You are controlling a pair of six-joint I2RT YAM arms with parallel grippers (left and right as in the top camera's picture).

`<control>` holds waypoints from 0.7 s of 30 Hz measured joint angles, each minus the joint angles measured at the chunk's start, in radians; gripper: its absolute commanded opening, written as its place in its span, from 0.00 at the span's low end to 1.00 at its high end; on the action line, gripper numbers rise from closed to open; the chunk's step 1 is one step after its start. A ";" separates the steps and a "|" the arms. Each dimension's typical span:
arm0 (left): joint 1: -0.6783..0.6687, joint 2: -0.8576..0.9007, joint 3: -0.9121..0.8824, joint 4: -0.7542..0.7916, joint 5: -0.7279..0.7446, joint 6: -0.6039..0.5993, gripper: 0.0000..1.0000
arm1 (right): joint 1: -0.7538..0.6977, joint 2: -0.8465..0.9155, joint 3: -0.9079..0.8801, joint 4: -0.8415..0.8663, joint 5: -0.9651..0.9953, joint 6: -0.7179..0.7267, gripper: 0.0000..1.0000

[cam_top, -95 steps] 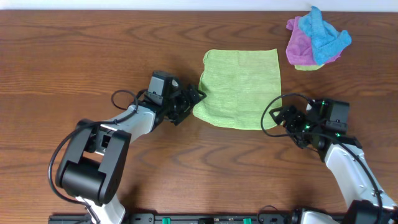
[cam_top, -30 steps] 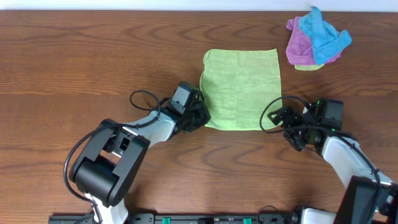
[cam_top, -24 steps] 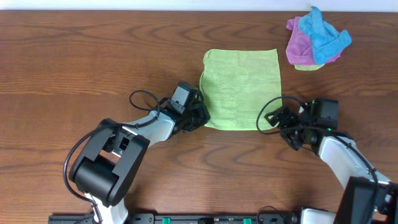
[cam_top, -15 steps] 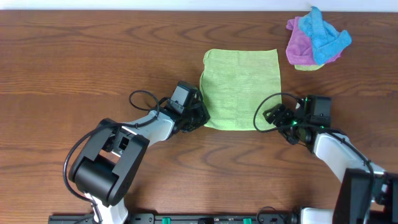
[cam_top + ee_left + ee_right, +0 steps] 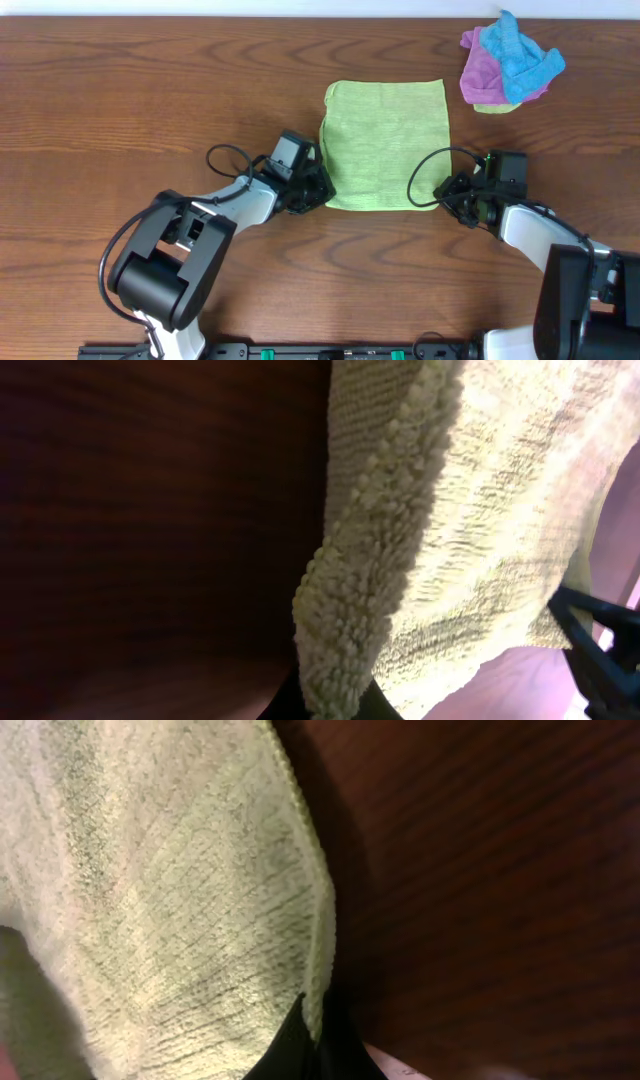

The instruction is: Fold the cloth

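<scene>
Lying flat on the table (image 5: 150, 100), the cloth (image 5: 386, 145) spreads out ahead of both grippers, with its near edge running between them. It looks light, limp and thick-piled, so it will likely drape and sag rather than hold a shape. Its hemmed corners are the sensible places to grip.

The left gripper (image 5: 318, 186) is clamped on the corner nearest it, the terry bunched into its fingertips. The right gripper (image 5: 447, 190) pinches the hem at the other near corner. If both corners are lifted evenly, the pile should give enough friction to stop slipping.

A purple and blue pile (image 5: 510, 60) sits well beyond the right gripper.
</scene>
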 measured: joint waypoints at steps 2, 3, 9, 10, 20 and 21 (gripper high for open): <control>0.023 -0.004 0.003 -0.039 0.023 0.027 0.06 | 0.000 0.000 0.000 -0.013 -0.023 -0.001 0.01; 0.039 -0.007 0.005 -0.065 0.037 0.043 0.06 | 0.001 0.000 0.000 -0.024 -0.033 -0.001 0.01; 0.107 -0.021 0.010 -0.191 0.100 0.129 0.06 | 0.061 -0.037 -0.002 -0.158 -0.065 -0.008 0.01; 0.112 -0.024 0.012 -0.216 0.106 0.141 0.06 | 0.077 -0.047 -0.004 -0.182 -0.063 -0.009 0.01; 0.115 -0.058 0.022 -0.455 0.087 0.214 0.06 | 0.163 -0.132 -0.016 -0.314 -0.015 -0.014 0.01; 0.115 -0.060 0.022 -0.462 0.086 0.217 0.06 | 0.164 -0.132 -0.017 -0.319 -0.014 -0.014 0.01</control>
